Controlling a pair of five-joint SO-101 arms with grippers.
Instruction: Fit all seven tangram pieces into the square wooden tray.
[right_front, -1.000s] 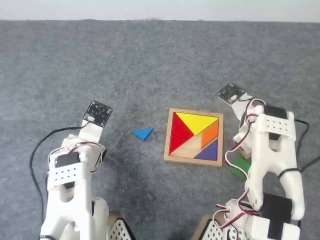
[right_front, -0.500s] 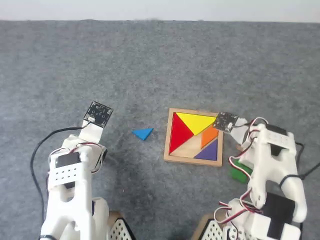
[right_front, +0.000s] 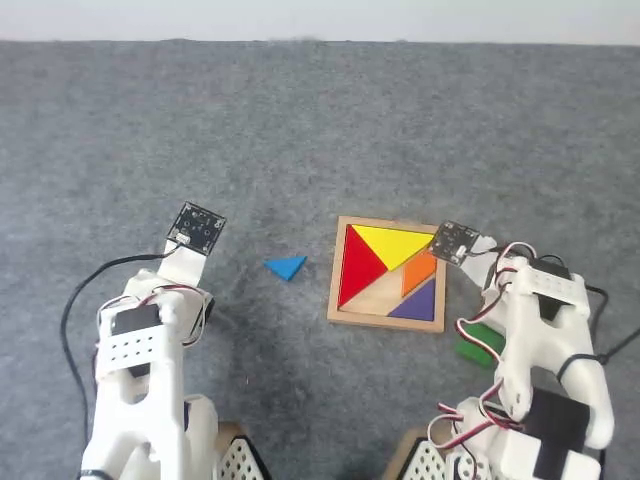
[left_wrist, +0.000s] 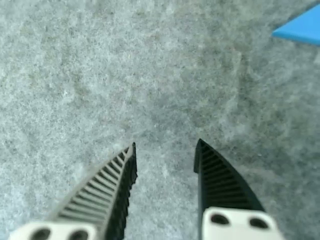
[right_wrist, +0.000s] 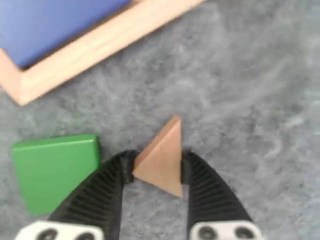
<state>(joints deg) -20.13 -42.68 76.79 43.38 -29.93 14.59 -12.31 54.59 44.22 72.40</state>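
Covering the whole table, a grey felt mat (right_front: 300, 120) takes up the most room, and the two white arms stand at its near edge, the left arm (right_front: 140, 350) well to one side and the right arm (right_front: 540, 330) close beside the tray. The square wooden tray (right_front: 334, 272) lies flat between them, nearer the right arm. Inside it a yellow triangle (right_front: 393, 244) fills the far side and a red triangle (right_front: 358, 268) of like size fills the side toward the left arm. A purple piece (right_front: 421, 300) sits in the near corner on the right arm's side, with an orange piece (right_front: 420, 272) just above it, and a patch of bare wood (right_front: 378, 295) shows along the near edge. A green block (right_front: 479, 340) lies on the mat just outside that near corner of the tray. A blue triangle (right_front: 287, 267) lies alone on the mat between the left arm and the tray, apart from both. The left gripper (left_wrist: 166, 145) hangs over bare mat with its jaws parted and nothing between them, the blue triangle well ahead of it. The right gripper (right_wrist: 157, 160) sits beside the green block, its jaws closed against both sides of a small tan triangle (right_wrist: 161, 150), outside the tray.
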